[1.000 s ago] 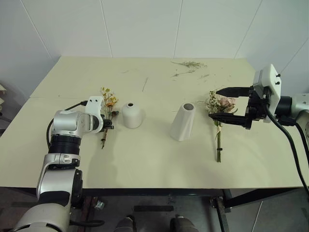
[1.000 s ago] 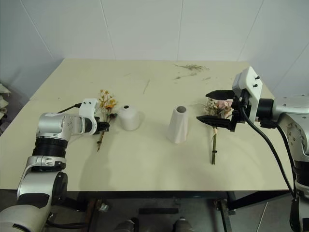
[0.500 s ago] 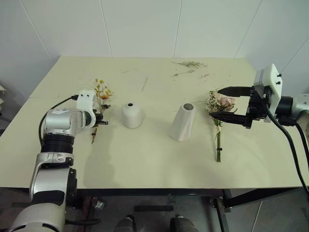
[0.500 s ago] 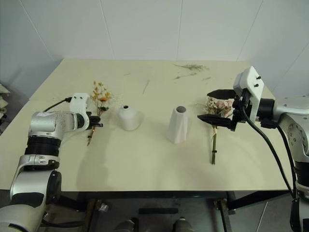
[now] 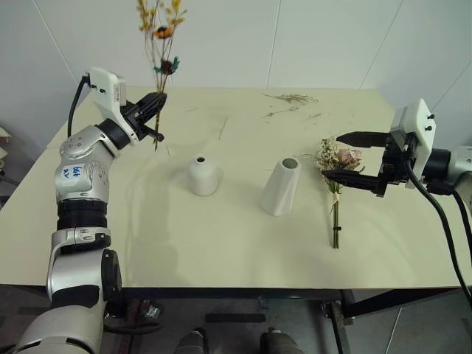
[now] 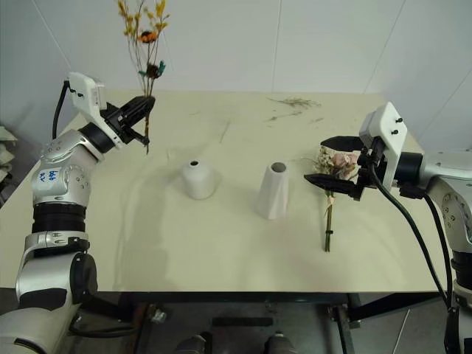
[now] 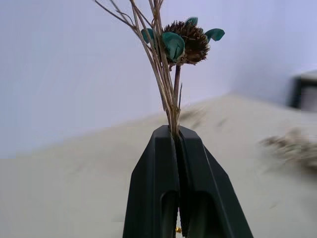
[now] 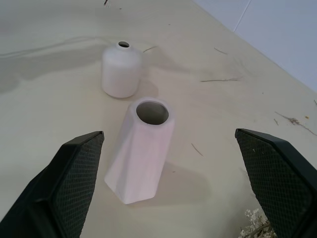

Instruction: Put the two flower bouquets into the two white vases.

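- Sprig (image 5: 159,44) of yellow-orange blossoms: you can see it raised well above the table (image 5: 221,243), upright, its thin brown stems fanning toward the top, with one orange flower and a dark seed head flecked with teal lower down.
- Your left gripper (image 5: 153,103) is clamped tight on the sprig's stems near their lower part; in the left wrist view the two black fingers (image 7: 153,188) press together with the stems coming out between their tips.
- Fuller bunch (image 5: 335,166) lies flat on the table at your right: pale dried flowers, some greenery and a pink rose at the head, long green stems pointing toward the near edge.
- Your right gripper (image 5: 346,158) hangs well above the table with its jaws spread wide, holding nothing.
- Short round vase (image 5: 201,175) stands upright, matte white, with a narrow neck and a small dark mouth.
- Taller tapered vase (image 5: 280,186) stands just beside it toward your right, white, leaning a little, with a wider mouth; both look empty.
- Loose twigs (image 5: 289,98) lie scattered near the table's far edge.
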